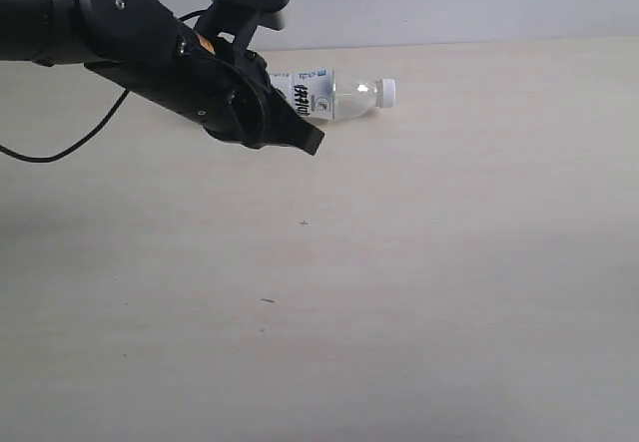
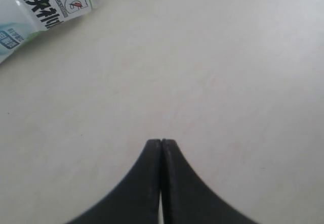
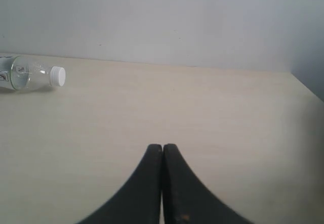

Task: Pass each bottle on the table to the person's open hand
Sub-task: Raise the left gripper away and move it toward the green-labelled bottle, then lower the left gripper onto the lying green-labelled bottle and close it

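One clear bottle [image 1: 339, 96] with a white cap and a white label lies on its side on the pale table [image 1: 419, 282], cap pointing right. Its label shows in the left wrist view as the bottle [image 2: 45, 9], and its cap end shows in the right wrist view as the bottle [image 3: 35, 77]. My left gripper [image 1: 312, 143] hangs just in front of the bottle, partly covering its base end, shut with nothing between its fingers [image 2: 161, 143]. My right gripper [image 3: 162, 147] is shut and empty above bare table, out of the exterior view. The person's open hand is out of view.
A black cable [image 1: 70, 143] trails from the left arm over the table's left side. A pale wall [image 3: 177, 16] rises behind the table's far edge. The table's right corner edge [image 3: 309, 90] shows in the right wrist view.
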